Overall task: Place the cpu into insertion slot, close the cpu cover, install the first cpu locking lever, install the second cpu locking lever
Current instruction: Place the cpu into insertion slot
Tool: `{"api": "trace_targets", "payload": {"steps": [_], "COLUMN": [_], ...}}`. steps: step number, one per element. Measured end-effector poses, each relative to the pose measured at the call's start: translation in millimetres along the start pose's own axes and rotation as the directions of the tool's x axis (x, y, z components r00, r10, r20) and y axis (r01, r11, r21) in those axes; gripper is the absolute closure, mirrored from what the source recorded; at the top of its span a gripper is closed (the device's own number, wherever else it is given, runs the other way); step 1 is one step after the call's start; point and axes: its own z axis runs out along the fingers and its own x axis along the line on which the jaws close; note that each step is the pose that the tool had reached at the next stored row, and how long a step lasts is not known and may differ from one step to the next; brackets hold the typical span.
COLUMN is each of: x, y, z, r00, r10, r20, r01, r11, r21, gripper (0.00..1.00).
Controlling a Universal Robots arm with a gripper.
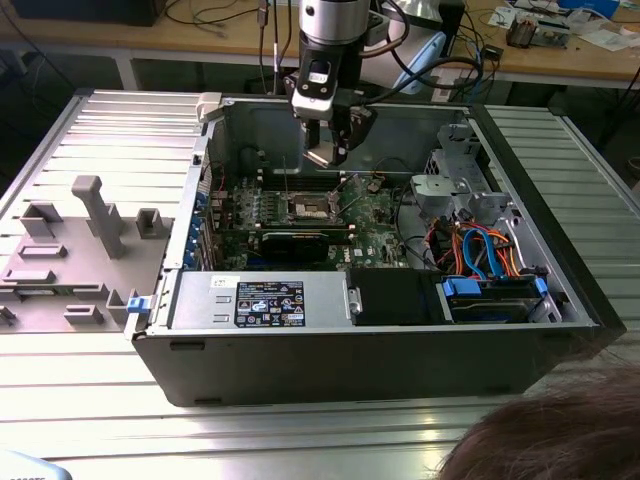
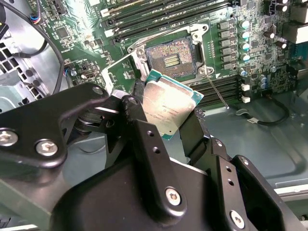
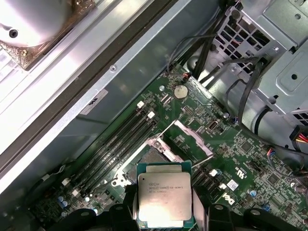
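My gripper [image 1: 328,148] hangs inside the open computer case [image 1: 350,350], shut on the cpu [image 2: 168,108], a flat square chip with a silver-grey top. Black fingers [image 2: 132,113] clamp the cpu [image 3: 163,195] by two opposite edges. The insertion slot [image 2: 171,60] lies open on the green board just below and ahead of the chip, its dark centre bare. In the exterior view the insertion slot [image 1: 312,207] sits under the gripper. The cpu cover [image 3: 192,139], a thin silver frame, stands swung up beside the slot. A thin locking lever [image 2: 214,91] sticks out at the slot's side.
Long memory slots [image 2: 159,14] run on both sides of the socket. A black graphics card [image 1: 300,240] and the power supply [image 1: 260,300] lie nearer the case front. A drive cage with blue and orange cables [image 1: 480,250] fills the exterior view's right. A person's hair [image 1: 560,440] shows at the bottom right.
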Motion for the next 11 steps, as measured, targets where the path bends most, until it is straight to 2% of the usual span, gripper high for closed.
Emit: {"api": "trace_targets", "payload": {"steps": [11], "x": [0.0], "y": [0.0], "z": [0.7], "r00": [0.9995], "r10": [0.031], "r20": [0.0025], "r01": [-0.031], "r11": [0.9995], "r21": [0.0], "gripper": [0.45]}}
